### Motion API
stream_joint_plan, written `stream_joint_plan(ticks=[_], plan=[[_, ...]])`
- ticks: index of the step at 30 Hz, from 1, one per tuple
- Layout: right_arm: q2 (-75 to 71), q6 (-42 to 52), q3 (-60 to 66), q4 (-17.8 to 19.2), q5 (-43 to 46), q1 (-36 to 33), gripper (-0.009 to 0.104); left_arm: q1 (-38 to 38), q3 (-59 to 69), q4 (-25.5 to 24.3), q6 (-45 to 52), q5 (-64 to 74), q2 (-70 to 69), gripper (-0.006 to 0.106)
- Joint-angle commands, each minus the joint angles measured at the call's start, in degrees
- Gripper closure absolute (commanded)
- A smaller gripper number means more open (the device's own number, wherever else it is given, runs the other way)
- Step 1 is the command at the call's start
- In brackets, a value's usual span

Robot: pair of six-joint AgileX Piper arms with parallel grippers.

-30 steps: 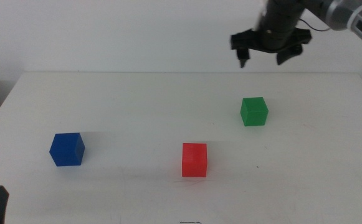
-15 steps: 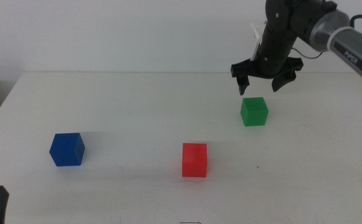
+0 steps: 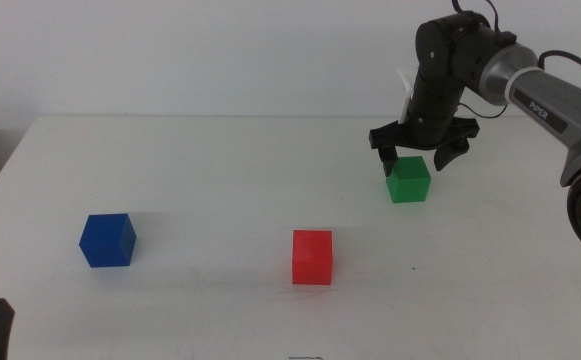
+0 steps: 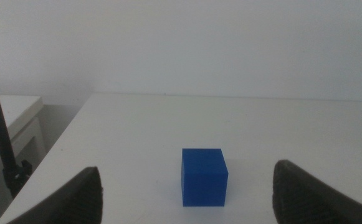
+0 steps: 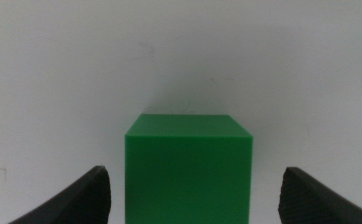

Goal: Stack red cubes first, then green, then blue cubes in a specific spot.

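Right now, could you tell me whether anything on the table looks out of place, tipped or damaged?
Nothing stands out. The red cube, green cube and blue cube each sit flat and apart on the white table. The right tool hangs open over the green one; the left tool waits open facing the blue one.

On the plain white matte table [image 3: 220, 170], the small matte deep-blue cube [image 3: 107, 240] sat far to the left, the small matte bright-red cube [image 3: 312, 257] near the middle front, and the small matte green cube [image 3: 408, 180] behind and right of it. The right hand [image 3: 420, 153] hung just above the green cube, jaws spread either side. The left hand [image 4: 187, 190] waited at the front left corner, facing the blue cube.
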State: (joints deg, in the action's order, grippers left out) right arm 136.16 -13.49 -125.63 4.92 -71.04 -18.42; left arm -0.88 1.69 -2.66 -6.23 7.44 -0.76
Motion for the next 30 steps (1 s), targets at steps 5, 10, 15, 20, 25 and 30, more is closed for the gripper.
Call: stream_joint_plan(ticks=[5, 10, 15, 20, 25, 30], plan=[[-2.2, 0.4, -1.9, 0.7, -2.8, 0.5, 0.008, -0.3, -0.2, 0.4, -0.5, -4.9, -1.2, 0.007], [-0.8, 0.4, -1.9, 0.7, -1.9, 0.5, 0.011, -0.3, -0.2, 0.4, -0.5, -4.9, -1.2, 0.007], [-0.2, 0.4, -1.9, 1.0, -1.4, 0.4, 0.034, -0.3, -0.2, 0.4, -0.5, -4.9, -1.2, 0.007], [-0.5, 0.4, -1.9, 2.0, -1.9, 0.4, 0.089, -0.3, -0.2, 0.4, -0.5, -4.9, -1.2, 0.007], [-3.8, -0.3, -1.7, 2.2, -3.5, -0.4, 0.096, -0.3, -0.2, 0.4, -0.5, -4.9, -1.2, 0.007], [-10.0, -3.8, 3.1, 3.0, -3.5, -3.8, 0.096, -0.3, -0.2, 0.4, -0.5, -4.9, -1.2, 0.007]])
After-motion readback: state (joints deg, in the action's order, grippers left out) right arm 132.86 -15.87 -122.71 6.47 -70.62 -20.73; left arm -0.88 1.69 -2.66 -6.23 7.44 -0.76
